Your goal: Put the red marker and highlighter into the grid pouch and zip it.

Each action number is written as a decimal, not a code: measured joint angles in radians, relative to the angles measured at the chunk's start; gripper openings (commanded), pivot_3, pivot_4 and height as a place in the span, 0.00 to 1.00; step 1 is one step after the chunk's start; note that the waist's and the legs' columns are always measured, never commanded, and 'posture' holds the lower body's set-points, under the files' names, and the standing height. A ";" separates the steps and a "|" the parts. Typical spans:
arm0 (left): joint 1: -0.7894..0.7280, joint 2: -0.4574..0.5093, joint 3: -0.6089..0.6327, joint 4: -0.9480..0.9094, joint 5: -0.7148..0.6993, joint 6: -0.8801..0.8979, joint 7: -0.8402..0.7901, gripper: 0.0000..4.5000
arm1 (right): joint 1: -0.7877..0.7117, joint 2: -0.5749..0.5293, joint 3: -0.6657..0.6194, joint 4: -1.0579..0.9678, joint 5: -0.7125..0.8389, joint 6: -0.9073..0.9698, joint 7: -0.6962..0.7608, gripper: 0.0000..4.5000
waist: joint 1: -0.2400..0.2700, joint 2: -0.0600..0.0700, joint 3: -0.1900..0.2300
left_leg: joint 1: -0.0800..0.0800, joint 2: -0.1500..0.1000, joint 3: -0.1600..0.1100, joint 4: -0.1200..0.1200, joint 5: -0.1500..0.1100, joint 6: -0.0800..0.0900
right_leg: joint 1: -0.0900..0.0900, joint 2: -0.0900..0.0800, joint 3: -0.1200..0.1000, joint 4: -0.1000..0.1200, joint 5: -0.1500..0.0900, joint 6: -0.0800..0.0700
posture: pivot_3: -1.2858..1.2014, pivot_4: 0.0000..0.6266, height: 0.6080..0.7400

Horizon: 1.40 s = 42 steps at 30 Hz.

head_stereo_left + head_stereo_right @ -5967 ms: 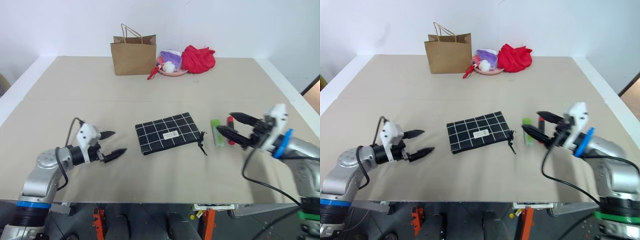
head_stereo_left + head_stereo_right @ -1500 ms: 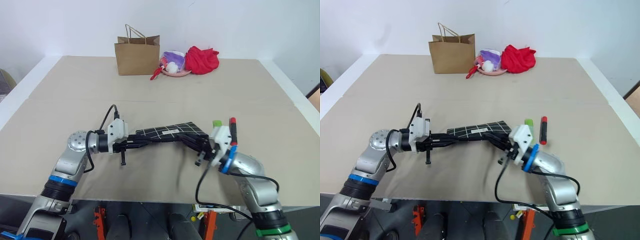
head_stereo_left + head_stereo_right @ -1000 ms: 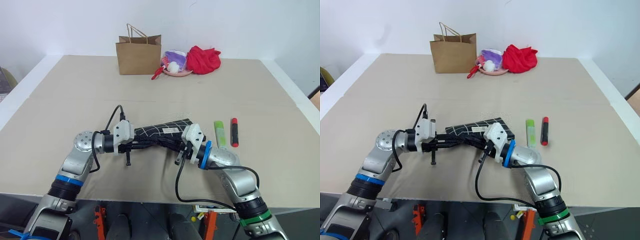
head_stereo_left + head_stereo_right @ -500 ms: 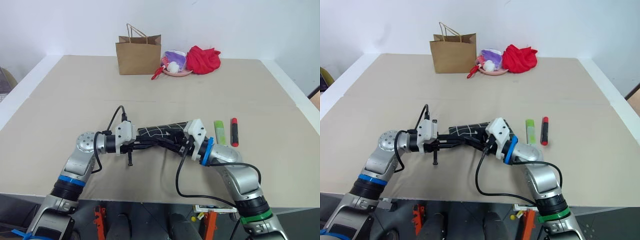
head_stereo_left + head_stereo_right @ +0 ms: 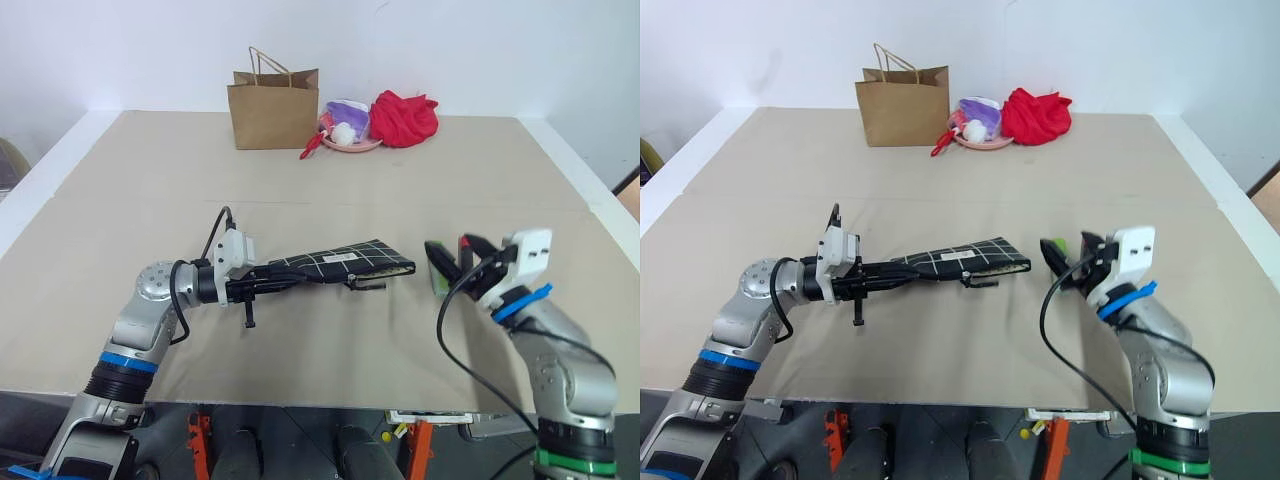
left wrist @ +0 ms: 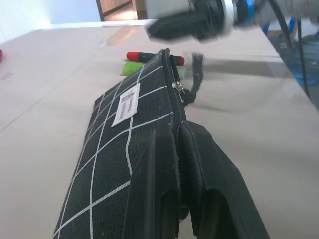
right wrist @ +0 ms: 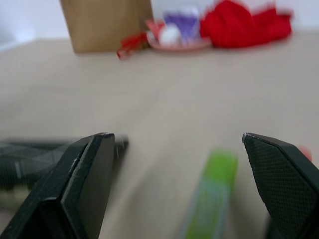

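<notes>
Our left gripper is clamped on the pouch, holding it above the table near the front edge. Our right gripper gapes empty above the highlighter and marker, right of the pouch.

The grid pouch, black with white lines and a white label, is held edge-up above the table, its zipper pull hanging. The light-green highlighter and red marker are laid side by side beyond it
</notes>
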 measured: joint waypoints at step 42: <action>0.011 0.009 0.004 -0.046 -0.001 0.003 0.007 0.00 | 0.058 0.061 0.110 0.015 -0.114 -0.004 -0.185 0.86 | 0.007 0.000 0.000 | 0.000 0.000 0.000 0.001 0.000 0.000 | 0.001 0.000 0.000 0.000 -0.002 -0.004 | 0.52 0.24 1.00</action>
